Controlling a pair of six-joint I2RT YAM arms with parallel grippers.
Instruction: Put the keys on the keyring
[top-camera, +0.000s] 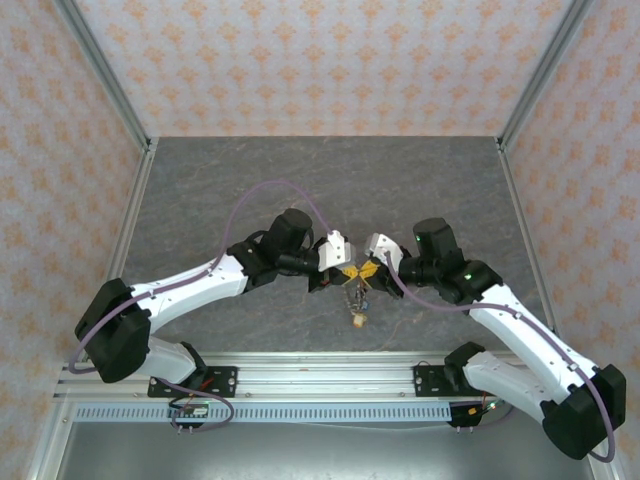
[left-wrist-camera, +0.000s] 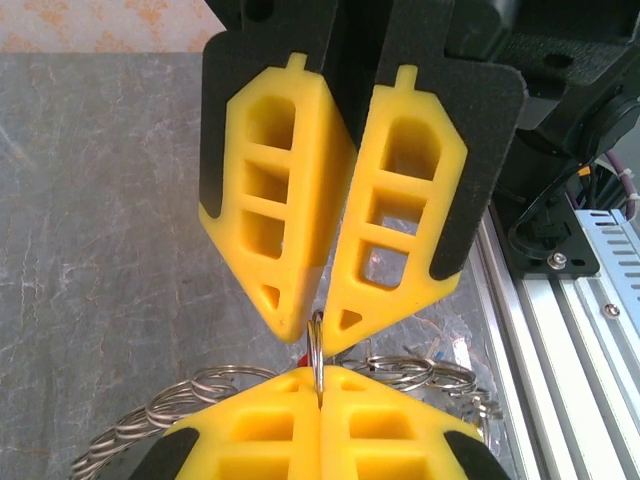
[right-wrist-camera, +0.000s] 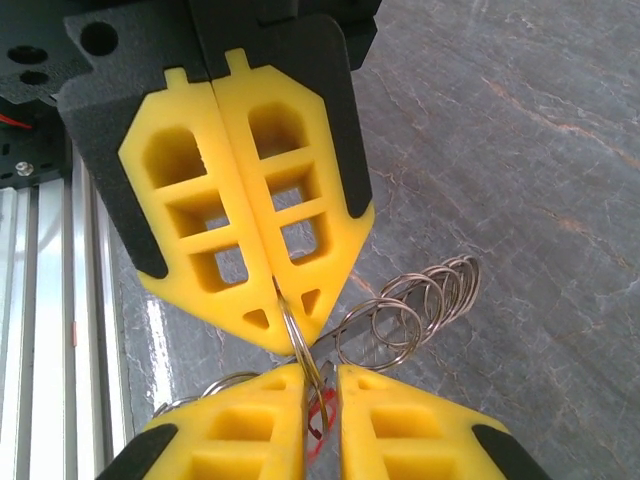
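Metal keyring (left-wrist-camera: 200, 395) in left end effector (left-wrist-camera: 320, 385)

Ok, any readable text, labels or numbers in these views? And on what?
No text can be read.
Left fingers, right fingers, keyring: plain, no markings visible.
Small circuit board below the front rail: any print is too small to read.
Yellowish key head: too small to tell.

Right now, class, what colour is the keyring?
Silver: the keyring shows best in the right wrist view.
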